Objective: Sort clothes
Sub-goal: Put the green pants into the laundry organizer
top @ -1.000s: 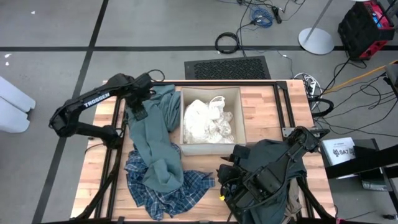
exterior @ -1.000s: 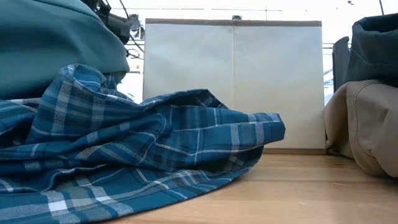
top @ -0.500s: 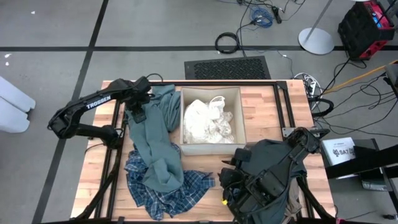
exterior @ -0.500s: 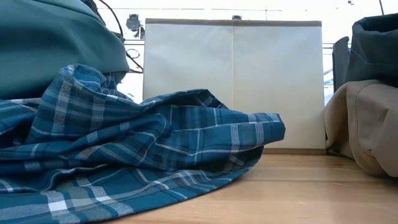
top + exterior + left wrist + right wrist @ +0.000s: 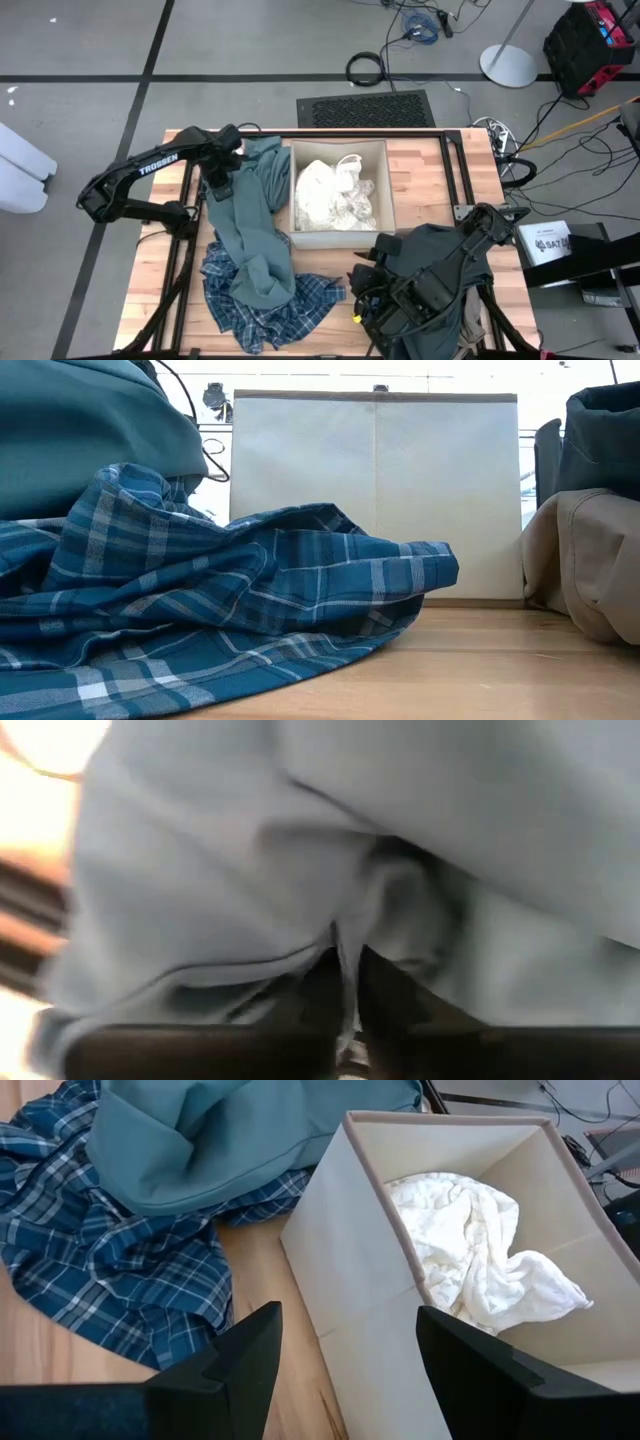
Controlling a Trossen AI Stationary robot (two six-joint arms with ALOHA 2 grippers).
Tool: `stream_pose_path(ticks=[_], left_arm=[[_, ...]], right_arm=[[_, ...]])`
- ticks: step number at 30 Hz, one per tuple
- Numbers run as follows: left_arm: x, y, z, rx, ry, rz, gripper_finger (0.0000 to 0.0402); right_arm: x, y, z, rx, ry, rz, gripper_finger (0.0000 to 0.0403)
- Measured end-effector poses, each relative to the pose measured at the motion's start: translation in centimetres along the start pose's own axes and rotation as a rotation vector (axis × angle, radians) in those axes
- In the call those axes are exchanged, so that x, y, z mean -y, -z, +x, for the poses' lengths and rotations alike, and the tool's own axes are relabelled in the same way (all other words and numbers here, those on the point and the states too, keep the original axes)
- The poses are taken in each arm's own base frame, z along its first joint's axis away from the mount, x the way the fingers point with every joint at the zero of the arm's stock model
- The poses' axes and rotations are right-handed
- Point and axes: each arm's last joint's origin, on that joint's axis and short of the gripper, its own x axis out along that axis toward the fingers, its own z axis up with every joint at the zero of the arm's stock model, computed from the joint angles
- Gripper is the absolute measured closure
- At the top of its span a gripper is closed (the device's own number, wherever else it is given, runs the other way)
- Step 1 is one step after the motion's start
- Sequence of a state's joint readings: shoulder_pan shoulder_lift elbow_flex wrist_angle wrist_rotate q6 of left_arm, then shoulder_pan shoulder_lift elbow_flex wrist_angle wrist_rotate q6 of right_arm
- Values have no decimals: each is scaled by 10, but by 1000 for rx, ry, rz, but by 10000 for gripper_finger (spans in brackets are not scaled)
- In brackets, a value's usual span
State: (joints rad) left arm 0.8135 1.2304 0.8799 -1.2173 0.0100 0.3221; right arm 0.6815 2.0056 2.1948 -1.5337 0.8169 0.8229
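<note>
A teal-green garment (image 5: 250,225) lies in a long heap on the table's left half, its near end on a blue-and-white plaid garment (image 5: 265,312). My left gripper (image 5: 216,183) points down at the teal garment's far left part and is shut on it. A white garment (image 5: 338,195) lies inside the beige fabric box (image 5: 341,238). A dark grey-green garment (image 5: 440,255) lies beneath my right arm at the near right, with a khaki tan one (image 5: 590,560) under it. My right gripper (image 5: 350,1365) stands open above the table, nothing between its fingers. My left gripper pinches a raised fold of the teal garment (image 5: 347,948) between its two fingers (image 5: 318,988), which come from above and point down. The cloth around the fold still lies on the table and on the rest of the heap. How many layers the fold has cannot be told.
The box (image 5: 380,1295) stands at the table's middle, between the two arms. Black rails (image 5: 185,250) run along the table's left side under the clothes. Bare wood (image 5: 420,170) shows right of the box and along the near edge (image 5: 480,670).
My left gripper has sunk onto the teal garment's far left part and shifted a little toward the table's near edge. The clothes lie as before, and my right arm has kept still.
</note>
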Motion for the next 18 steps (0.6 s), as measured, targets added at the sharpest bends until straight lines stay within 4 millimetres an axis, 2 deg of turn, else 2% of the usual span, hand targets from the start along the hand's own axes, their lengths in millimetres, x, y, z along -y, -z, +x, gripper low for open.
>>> stream_pose_path(ticks=[4,8,13,18], left_arm=[[6,4,-6,16,117,-4,390],[20,7,-28,185,315,26,396],[43,20,-79,533,572,123,397],[62,52,-146,944,702,241,398]], right_arm=[[0,0,0,18,17,-6,183],[1,0,0,23,23,-8,183],[2,-1,0,54,54,-16,183],[2,-2,0,75,75,-22,183]])
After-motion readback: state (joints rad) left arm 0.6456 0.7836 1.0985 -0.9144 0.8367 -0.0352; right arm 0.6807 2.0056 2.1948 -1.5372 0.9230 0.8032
